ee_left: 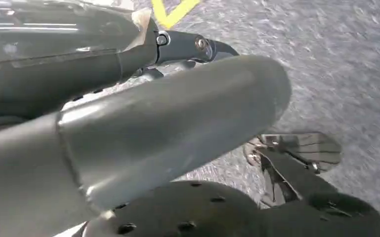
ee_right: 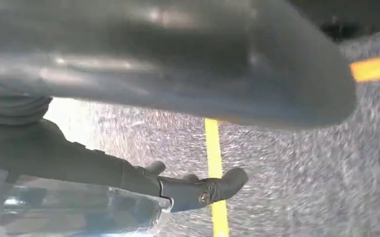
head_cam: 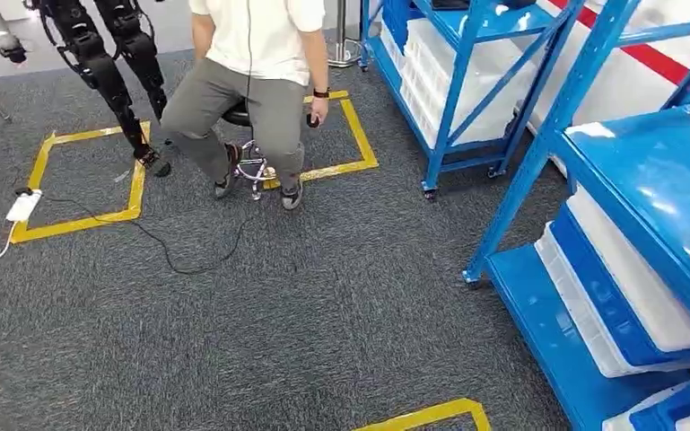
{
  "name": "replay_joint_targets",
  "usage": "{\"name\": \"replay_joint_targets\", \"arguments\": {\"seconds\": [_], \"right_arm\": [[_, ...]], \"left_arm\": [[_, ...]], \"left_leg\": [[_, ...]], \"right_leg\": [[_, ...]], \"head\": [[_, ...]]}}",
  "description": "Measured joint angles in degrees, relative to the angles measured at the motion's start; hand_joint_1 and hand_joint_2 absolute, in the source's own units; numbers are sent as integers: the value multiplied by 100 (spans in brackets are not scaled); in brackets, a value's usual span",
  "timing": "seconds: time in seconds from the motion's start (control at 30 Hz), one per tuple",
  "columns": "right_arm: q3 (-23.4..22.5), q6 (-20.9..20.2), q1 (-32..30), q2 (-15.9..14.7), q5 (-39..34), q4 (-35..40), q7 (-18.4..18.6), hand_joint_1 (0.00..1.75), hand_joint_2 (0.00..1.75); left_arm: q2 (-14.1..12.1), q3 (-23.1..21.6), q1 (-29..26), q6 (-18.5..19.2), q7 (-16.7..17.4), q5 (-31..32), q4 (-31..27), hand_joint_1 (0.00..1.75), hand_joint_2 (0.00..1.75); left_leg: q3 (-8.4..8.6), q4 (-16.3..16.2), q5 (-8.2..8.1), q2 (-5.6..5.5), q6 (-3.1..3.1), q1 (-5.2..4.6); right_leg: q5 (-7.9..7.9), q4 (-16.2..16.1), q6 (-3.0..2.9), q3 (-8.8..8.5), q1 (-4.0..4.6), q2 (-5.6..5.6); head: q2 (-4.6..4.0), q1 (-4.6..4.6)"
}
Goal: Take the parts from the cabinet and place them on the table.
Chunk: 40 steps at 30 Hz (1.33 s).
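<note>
Hanging over grey carpet [head_cam: 323,314], the left hand [ee_left: 143,133] and right hand [ee_right: 168,89] show thumb and dark fingers apart with nothing in them. Two blue cabinets stand on the right: the near cabinet [head_cam: 646,180] and a far cabinet [head_cam: 476,36], both stacked with white-and-blue bins [head_cam: 628,296]; any parts inside cannot be seen. One person [head_cam: 256,81] sits on a stool [head_cam: 251,162] beside a second robot's black legs [head_cam: 112,72].
</note>
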<state>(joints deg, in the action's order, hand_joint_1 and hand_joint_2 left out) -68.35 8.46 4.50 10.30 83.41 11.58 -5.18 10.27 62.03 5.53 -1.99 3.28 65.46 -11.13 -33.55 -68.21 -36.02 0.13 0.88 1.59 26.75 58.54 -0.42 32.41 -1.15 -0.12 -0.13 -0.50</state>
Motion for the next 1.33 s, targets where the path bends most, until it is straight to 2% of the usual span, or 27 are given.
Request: {"name": "replay_joint_targets", "arguments": {"seconds": [0.07, 0.1, 0.17, 0.2, 0.23, 0.27, 0.3, 0.37, 0.4, 0.47, 0.57, 0.6, 0.63, 0.7, 0.73, 0.77, 0.87, 0.9, 0.93, 0.97, 1.0, 1.07, 1.13, 1.2, 1.23, 1.27, 1.33], "right_arm": [[2, -2, 2, 9, 0, 0, 0, 0, 0], [2, -4, -2, 11, 0, 0, 0, 0, 0], [2, -4, -5, 9, 0, 0, 0, 0, 0], [2, -4, -3, 9, 0, 0, -2, 0, 0], [2, -4, 0, 15, 0, 0, -2, 0, 0], [4, -2, 18, 15, 0, 0, -2, 0, 0], [6, -4, 13, 15, 0, 0, -4, 0, 0], [4, -4, -20, 15, 0, 0, -7, 0, 0], [4, -4, -27, 11, 0, 0, -7, 0, 0], [7, -4, -19, 9, 0, 0, -9, 0, 0], [7, -2, 4, 11, 0, 0, -15, 0, 0], [9, -2, -6, 11, 0, 0, -13, 0, 0], [9, -4, -25, 6, 2, 0, -13, 0, 0], [11, -2, -30, -2, 7, 0, -15, 0, 0], [13, -2, -16, -2, 7, 0, -15, 0, 0], [17, -2, 6, 7, 7, 0, -15, 0, 0], [17, -2, 7, 4, 9, 0, -20, 0, 0], [17, -2, 5, 4, 9, 0, -20, 0, 0], [17, -2, -3, 4, 9, 0, -20, 0, 0], [17, -2, 3, 2, 7, 0, -17, 0, 0], [17, -2, 11, 4, 9, 0, -20, 0, 0], [20, -2, 13, 13, 11, 0, -20, 0, 0], [20, -2, -11, 11, 11, 0, -20, 0, 0], [20, -2, -15, 11, 9, 0, -17, 0, 0], [20, -2, -11, 15, 9, 0, -18, 0, 0], [20, -2, -1, 24, 9, 0, -17, 0, 0], [20, -2, -5, 28, 0, 0, -17, 0, 0]], "left_arm": [[2, 0, -33, 0, 0, 0, 0, 0, 0], [2, 0, -45, -2, 0, 0, 0, 0, 0], [0, 2, -50, -9, 11, 0, 0, 0, 0], [-2, 2, -48, -11, 11, 0, 0, 0, 0], [-9, 2, -49, -13, 11, 0, 0, 0, 0], [-13, 0, -47, -15, 11, 4, 0, 0, 0], [-15, 0, -47, -15, 11, 4, 0, 0, 0], [-15, 0, -35, -15, 17, 2, 0, 0, 0], [-9, 2, -34, -15, 17, 4, 0, 0, 0], [-4, 0, -24, -15, 15, 4, 0, 0, 0], [-7, 2, -46, -15, 17, 4, 0, 0, 0], [-11, 2, -46, -15, 17, 4, 0, 0, 0], [-11, 2, -45, -15, 15, 4, 0, 0, 0], [-7, 2, -45, -15, 15, 2, 0, 0, 0], [-7, 0, -45, -15, 15, 2, 0, 0, 0], [-11, 2, -50, -15, 15, 2, 0, 0, 0], [-9, 0, -23, -15, 15, 4, 0, 0, 0], [-7, 2, -8, -15, 13, 4, 0, 0, 0], [-9, 2, -2, -15, 11, 4, 0, 0, 0], [-9, 0, -6, -15, 9, 4, 0, 0, 0], [-9, 0, -16, -15, 9, 4, 0, 0, 0], [-9, 0, -41, -15, 9, 4, 0, 0, 0], [-9, 0, -51, -15, 7, 4, 0, 0, 0], [-13, 2, -49, -15, 9, 4, 0, 0, 0], [-15, 0, -49, -15, 6, 4, 0, 0, 0], [-26, 0, -50, -15, 7, 7, 0, 0, 0], [-31, 0, -41, -15, 9, 20, 0, 0, 0]], "left_leg": [[-445, -810, -267, -31, -17, -4], [-513, -857, -191, -32, -34, -8], [-329, -302, 295, -55, -78, -8], [-62, 347, 669, -182, -116, -8], [94, 763, 812, -468, -148, 4], [123, 861, 774, -470, -135, -1], [113, 855, 775, -399, -144, -29], [138, 875, 792, -300, -210, -84], [161, 956, 844, -221, -275, -42], [176, 1000, 877, -104, -342, -50], [166, 998, 862, 159, -356, -70], [165, 998, 859, 237, -354, -71], [168, 997, 851, 307, -343, -67], [192, 997, 832, 424, -312, -58], [226, 993, 813, 483, -279, -65], [256, 983, 762, 536, -217, -117], [364, 1011, 716, 716, -116, -89], [396, 1016, 690, 775, -67, -81], [377, 923, 624, 521, -8, -32], [275, 664, 418, 216, -4, -32], [90, 239, 155, 68, -7, -33], [-321, -585, -181, -16, -3, -34], [-430, -654, -13, -21, -24, -33], [-78, 200, 555, -89, -64, -31], [137, 684, 785, -235, -93, -29], [226, 920, 755, -464, -113, -29], [214, 938, 775, -332, -141, -66]], "right_leg": [[-5, 2, -24, 10, 48, 175], [-5, 6, -24, 4, 59, 262], [-4, 8, -22, -24, 61, 421], [-3, 8, -20, -45, 61, 516], [-3, 8, -16, -24, 54, 567], [19, 37, 27, -10, 125, 628], [4, 13, 57, 21, 97, 670], [-23, -20, 145, 99, 72, 776], [-8, -2, 184, 96, 118, 769], [230, 401, 155, 276, 95, 228], [743, 1685, 164, 947, 59, 88], [738, 1808, 207, 1009, 51, 81], [621, 1605, 268, 905, 31, 67], [255, 638, 384, 376, 6, -70], [114, 72, 400, 50, -2, -385], [62, -11, 338, 43, 50, -579], [42, -9, 182, 63, 105, -360], [23, -37, 127, 37, 64, -278], [-2, -49, 91, -34, -29, -202], [-16, -46, 35, -25, -19, -145], [-24, -45, -9, -18, -10, -73], [-31, -44, -28, -11, 29, 92], [-31, -42, -28, -24, 43, 267], [-30, -40, -25, -53, 43, 441], [-31, -40, -21, -63, 43, 516], [-27, -23, 1, -45, 87, 562], [-45, -42, 74, 6, 81, 653]], "head": [[0, 2], [0, 7], [0, 4], [0, 2], [0, 2], [0, 13], [0, 11], [0, 2], [0, 13], [0, 37], [0, 50], [0, 57], [0, 55], [0, 55], [0, 63], [0, 63], [0, 46], [0, 44], [0, 35], [0, 13], [0, 0], [0, 0], [0, 4], [0, 4], [0, 0], [0, 9], [0, 11]]}}
